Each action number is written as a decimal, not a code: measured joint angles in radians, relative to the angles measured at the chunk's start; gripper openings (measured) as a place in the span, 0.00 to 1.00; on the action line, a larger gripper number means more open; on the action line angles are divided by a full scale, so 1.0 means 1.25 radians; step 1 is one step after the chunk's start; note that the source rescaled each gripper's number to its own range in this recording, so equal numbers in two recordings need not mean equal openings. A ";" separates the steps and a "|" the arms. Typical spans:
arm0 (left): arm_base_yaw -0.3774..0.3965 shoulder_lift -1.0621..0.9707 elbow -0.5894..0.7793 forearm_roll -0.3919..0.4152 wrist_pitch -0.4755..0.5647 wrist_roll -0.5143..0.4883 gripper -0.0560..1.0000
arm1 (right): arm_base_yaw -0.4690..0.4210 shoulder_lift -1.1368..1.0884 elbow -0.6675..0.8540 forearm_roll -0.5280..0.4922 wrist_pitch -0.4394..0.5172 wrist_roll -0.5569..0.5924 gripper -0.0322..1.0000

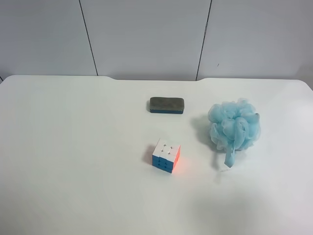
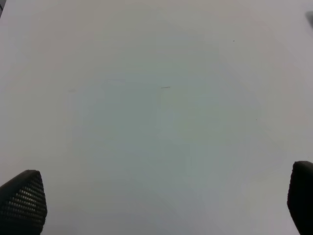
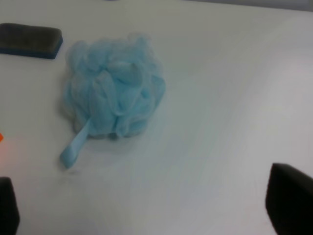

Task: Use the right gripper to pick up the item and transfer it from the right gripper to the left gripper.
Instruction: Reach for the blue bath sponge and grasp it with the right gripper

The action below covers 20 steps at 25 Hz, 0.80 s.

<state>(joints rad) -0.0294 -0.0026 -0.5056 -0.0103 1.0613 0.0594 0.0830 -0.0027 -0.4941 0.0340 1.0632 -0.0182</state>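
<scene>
The light-blue mesh bath pouf [image 1: 234, 126] lies on the white table [image 1: 73, 147] at the exterior high view's right, its ribbon loop [image 1: 229, 155] trailing toward the near edge. It also shows in the right wrist view [image 3: 113, 93], ahead of my right gripper [image 3: 146, 208], which is open and empty with its fingertips [image 3: 288, 198] far apart and well short of the pouf. My left gripper [image 2: 161, 205] is open and empty over bare table. Neither arm shows in the exterior high view.
A multicoloured puzzle cube [image 1: 166, 155] sits at mid-table. A dark grey eraser block [image 1: 167, 105] lies behind it and also shows in the right wrist view [image 3: 30, 40], beside the pouf. A grey panelled wall [image 1: 146, 34] stands behind the table.
</scene>
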 joint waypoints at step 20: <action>0.000 0.000 0.000 0.000 0.000 0.000 1.00 | 0.000 0.075 -0.027 -0.012 0.007 0.015 1.00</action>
<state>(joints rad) -0.0294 -0.0026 -0.5056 -0.0103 1.0613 0.0594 0.0830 0.0915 -0.5281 0.0190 1.0719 0.0000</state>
